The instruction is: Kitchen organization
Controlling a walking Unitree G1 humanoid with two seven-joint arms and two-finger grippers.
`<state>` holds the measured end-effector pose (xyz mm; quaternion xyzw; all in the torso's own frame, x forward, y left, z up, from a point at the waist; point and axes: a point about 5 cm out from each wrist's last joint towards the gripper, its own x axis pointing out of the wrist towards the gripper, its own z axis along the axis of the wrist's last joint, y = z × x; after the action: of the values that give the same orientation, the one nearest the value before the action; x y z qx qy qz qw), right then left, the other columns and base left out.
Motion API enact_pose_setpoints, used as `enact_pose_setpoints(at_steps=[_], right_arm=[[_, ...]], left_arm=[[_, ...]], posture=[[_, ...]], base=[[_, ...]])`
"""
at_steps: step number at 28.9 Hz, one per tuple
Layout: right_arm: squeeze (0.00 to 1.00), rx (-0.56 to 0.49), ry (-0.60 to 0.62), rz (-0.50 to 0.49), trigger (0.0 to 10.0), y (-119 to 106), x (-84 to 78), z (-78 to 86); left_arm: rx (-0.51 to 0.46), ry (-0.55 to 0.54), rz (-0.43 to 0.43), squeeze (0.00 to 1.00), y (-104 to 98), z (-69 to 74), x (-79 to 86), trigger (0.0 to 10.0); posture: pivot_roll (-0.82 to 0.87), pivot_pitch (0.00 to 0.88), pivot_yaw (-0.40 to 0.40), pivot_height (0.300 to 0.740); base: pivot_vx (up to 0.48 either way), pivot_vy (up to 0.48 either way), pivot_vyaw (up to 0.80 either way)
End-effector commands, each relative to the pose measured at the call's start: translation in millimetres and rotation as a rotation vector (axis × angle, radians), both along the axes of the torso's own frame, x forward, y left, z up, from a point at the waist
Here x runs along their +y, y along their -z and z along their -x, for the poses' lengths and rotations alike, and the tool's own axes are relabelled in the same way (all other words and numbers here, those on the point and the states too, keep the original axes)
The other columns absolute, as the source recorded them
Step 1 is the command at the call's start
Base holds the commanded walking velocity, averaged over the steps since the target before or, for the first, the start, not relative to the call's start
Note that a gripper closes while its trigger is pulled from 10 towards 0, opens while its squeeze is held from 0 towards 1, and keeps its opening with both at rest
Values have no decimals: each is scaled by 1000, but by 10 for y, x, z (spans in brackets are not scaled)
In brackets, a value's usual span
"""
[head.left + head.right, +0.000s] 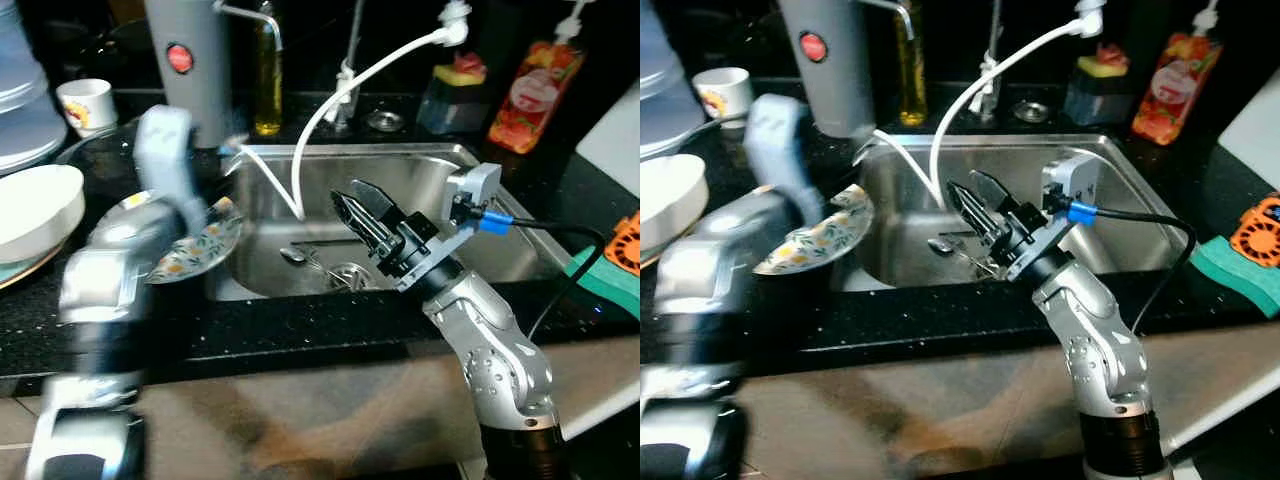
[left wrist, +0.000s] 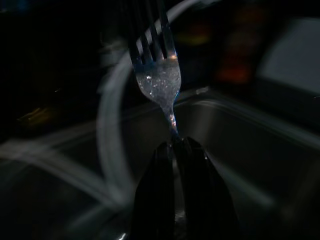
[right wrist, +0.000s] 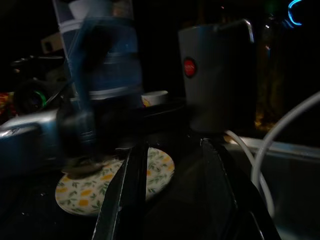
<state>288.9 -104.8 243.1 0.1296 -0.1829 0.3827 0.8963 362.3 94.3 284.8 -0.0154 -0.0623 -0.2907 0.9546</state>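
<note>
Far left on the black counter sits a white ceramic bowl (image 1: 35, 210), its contents not visible. The left gripper (image 2: 175, 145), blurred near the small floral-patterned plate (image 1: 195, 250), is pinched tight on the thin neck of a silver metal fork (image 2: 157, 80); I judge the fork light, stiff and slippery, better held further down its handle. The stainless steel sink (image 1: 500, 250) holds a spoon (image 1: 295, 256) beside its drain. Over the basin the right gripper (image 1: 362, 215) hangs with fingers spread, holding nothing.
</note>
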Motion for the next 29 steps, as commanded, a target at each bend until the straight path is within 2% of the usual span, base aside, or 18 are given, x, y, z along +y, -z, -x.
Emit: enact_pose_setpoints(at_steps=[1,2,4,6,8,9,12,13,14,19,21,23,24,25,26,27,28,29], right_arm=[[0,9,14,-5,10000,11,-38,-28],[0,9,14,-5,10000,11,-38,-28],[0,13,28,-16,10000,6,-41,-37],[0,13,30,-14,10000,16,-36,-18],[0,12,31,-9,10000,26,-39,-5],[0,13,40,-11,10000,30,-55,1],[0,15,57,-19,10000,34,-82,3],[0,15,63,-23,10000,29,-91,6],[0,15,65,-24,10000,25,-93,9],[0,13,68,-19,10000,30,-105,18],[0,15,77,-22,10000,28,-116,7],[0,15,77,-22,10000,28,-116,7],[0,15,76,-24,10000,25,-116,7],[0,15,76,-24,10000,25,-116,7],[0,16,73,-23,10000,32,-115,12],[0,16,73,-23,10000,32,-115,12],[0,19,72,-23,10000,42,-115,14],[0,19,72,-23,10000,42,-115,14]], left_arm=[[130,-48,-82,0,298,-112,-194,10000],[130,-48,-82,0,298,-112,-194,10000],[177,-53,-236,0,548,-130,-418,10000],[188,-62,-275,0,676,-122,-504,10000],[191,-82,-242,0,695,-128,-505,10000],[165,-110,-221,1000,662,-139,-470,10000],[96,-137,-179,1000,567,-146,-412,10000],[12,-132,-74,1000,382,-121,-357,10000],[-56,-126,16,51,220,-89,-291,10000],[-134,-180,99,0,-32,-63,-43,10000],[-106,-282,-53,0,-9,-108,159,10000],[-106,-282,-53,0,-9,-108,159,10000],[-61,-346,-169,0,66,-130,322,10000],[-61,-346,-169,0,66,-130,322,10000],[-6,-480,-229,0,99,-97,672,10000],[-6,-480,-229,0,99,-97,672,10000],[38,-599,-268,0,122,-31,989,10000],[38,-599,-268,0,122,-31,989,10000]], posture=[[107,15,-45,740],[107,15,-45,740],[101,17,-42,740],[83,11,-23,740],[83,11,-23,740],[78,12,-16,740],[75,15,-15,740],[69,22,-15,740],[69,22,-15,740],[66,15,-14,740],[66,15,-14,740],[66,15,-14,740],[76,24,-19,740],[76,24,-19,740],[93,23,-16,740],[93,23,-16,740],[112,34,-24,740],[112,34,-24,740]], base=[[0,0,0],[0,0,0],[0,0,0],[0,0,0],[0,0,0],[0,0,0],[0,0,0],[0,0,0],[0,0,0],[0,0,0],[0,0,0],[0,0,0],[0,0,0],[0,0,0],[0,0,0],[0,0,0],[0,0,0],[0,0,0]])
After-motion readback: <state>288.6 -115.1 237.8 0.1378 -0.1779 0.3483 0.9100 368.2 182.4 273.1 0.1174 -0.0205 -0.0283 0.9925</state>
